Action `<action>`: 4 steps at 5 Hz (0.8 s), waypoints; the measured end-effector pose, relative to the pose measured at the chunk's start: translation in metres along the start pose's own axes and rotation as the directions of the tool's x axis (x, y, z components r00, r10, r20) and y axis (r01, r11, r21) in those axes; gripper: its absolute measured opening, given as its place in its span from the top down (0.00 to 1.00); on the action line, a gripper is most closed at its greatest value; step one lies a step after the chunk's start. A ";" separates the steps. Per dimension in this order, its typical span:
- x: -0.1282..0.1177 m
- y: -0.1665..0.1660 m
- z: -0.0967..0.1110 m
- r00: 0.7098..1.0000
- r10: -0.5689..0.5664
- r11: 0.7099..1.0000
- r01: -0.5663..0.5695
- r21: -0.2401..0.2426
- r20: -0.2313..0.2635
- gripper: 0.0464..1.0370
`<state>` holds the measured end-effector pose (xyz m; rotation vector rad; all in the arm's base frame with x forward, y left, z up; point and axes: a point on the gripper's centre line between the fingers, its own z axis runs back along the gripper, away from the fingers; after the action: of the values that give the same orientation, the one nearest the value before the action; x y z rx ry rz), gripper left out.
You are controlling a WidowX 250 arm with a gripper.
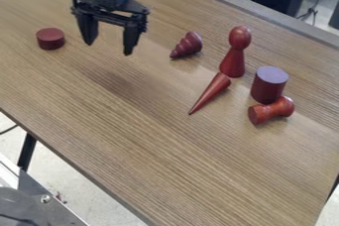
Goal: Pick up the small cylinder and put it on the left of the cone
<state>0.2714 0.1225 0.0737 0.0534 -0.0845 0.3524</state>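
Six reddish pieces are carried by the worktop [159, 143]. The small cylinder [50, 38] is seen toward the left edge, standing upright. The pincer [109, 47] is held open above the worktop, between this cylinder and the ringed piece [187, 45]. Toward the right edge, the slim cone [210, 92] is laid on its side, its wide end placed by the upright pawn [234, 54]; the large cylinder [269, 84] is placed just beside the lying spool [271, 110].

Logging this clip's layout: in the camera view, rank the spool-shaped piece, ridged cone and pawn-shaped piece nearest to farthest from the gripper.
1. Ridged cone, image-right of the gripper.
2. Pawn-shaped piece, standing farther right.
3. Spool-shaped piece, lying by the tall cylinder.
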 end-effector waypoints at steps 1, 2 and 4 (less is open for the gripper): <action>0.012 0.014 -0.003 1.000 -0.012 1.000 0.012 -0.025 0.007 0.04; 0.027 0.038 -0.010 1.000 -0.023 0.999 0.023 -0.035 0.007 0.04; 0.049 0.080 -0.026 1.000 -0.026 0.998 0.027 -0.062 0.010 0.04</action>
<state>0.2909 0.2162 0.0552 -0.0049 -0.1038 0.3226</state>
